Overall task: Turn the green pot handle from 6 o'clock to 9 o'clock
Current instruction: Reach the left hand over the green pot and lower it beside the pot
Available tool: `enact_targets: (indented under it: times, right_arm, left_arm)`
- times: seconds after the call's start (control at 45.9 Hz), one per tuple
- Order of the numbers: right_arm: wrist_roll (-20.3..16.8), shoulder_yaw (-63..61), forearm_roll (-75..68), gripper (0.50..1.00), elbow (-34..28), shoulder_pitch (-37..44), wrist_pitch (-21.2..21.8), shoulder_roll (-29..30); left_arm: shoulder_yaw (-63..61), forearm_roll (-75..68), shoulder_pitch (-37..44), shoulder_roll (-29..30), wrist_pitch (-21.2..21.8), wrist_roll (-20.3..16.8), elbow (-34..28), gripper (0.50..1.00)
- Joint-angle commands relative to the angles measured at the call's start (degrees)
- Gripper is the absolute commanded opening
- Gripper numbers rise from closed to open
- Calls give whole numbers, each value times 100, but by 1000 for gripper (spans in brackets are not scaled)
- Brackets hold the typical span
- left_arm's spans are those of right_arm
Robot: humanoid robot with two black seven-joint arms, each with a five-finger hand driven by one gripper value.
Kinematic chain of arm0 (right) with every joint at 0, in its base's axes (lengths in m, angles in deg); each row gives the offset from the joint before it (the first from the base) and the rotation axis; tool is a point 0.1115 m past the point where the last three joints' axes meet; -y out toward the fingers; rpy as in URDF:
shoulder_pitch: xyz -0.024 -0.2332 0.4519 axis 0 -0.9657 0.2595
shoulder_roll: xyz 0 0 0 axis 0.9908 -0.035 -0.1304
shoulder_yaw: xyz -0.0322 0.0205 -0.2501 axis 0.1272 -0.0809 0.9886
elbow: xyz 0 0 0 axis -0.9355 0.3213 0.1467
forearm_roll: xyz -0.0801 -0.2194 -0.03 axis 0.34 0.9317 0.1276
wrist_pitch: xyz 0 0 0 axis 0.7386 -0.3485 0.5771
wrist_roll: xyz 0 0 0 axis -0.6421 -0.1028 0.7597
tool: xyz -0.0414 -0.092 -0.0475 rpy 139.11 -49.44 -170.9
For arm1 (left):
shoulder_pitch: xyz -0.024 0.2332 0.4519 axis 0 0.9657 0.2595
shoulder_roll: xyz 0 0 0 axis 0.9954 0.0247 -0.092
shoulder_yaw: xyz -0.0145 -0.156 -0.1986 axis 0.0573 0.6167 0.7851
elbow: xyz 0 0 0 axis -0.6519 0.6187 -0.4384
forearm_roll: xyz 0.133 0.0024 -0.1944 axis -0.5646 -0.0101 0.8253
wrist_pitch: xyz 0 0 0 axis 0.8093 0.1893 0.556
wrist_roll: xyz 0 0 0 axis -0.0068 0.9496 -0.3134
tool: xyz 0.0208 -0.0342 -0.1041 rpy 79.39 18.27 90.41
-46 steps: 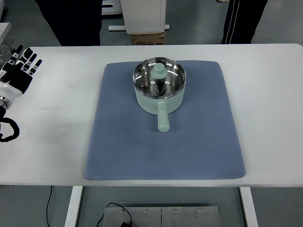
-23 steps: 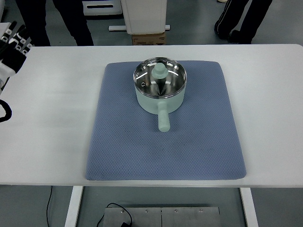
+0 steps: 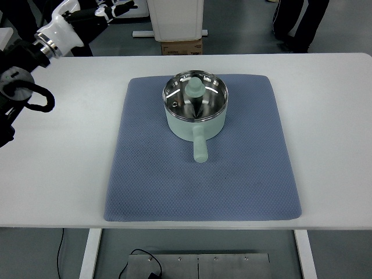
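Observation:
A pale green pot (image 3: 195,119) with a glass lid and a green knob (image 3: 195,87) stands on the far middle of a blue mat (image 3: 151,174). Its green handle (image 3: 199,146) points toward the near edge, at about 6 o'clock. My left hand (image 3: 110,9) is raised at the top left, over the table's far edge, well away from the pot. Its fingers are stretched out and hold nothing. Its arm (image 3: 35,52) comes in from the left edge. My right hand is out of view.
The mat lies on a white table (image 3: 325,116). A white cabinet (image 3: 174,17) and a cardboard box (image 3: 181,48) stand behind the table. A person's legs (image 3: 293,23) show at the back right.
My left hand has risen from the table's left edge and swung up and to the right, to the top left of the picture. The pot has not moved.

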Motion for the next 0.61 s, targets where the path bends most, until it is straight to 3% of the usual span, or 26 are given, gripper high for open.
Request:
enact_targets:
  times: [0.0,0.044,0.283,0.371,0.589]
  right_arm:
    - [0,5,0,1000,0,0,-1,0]
    - [0,-4,0,1000,0,0,-1,0]
    - [0,-4,0,1000,0,0,-1,0]
    - [0,-4,0,1000,0,0,-1,0]
    - [0,-4,0,1000,0,0,-1,0]
  left_arm:
    - [-124,-78,-61,-48,-56,145,204,1000]
    - [-343,-227,-158,-180,-231,373,537,1000]
    - [-986,-579,-536,-567,-513,576,942,1000]
    - [-1372,-710,-702,-742,-776,848,1100,1000]
    - [-1829,-1053,-966,-769,-796,1349,1144,1000]
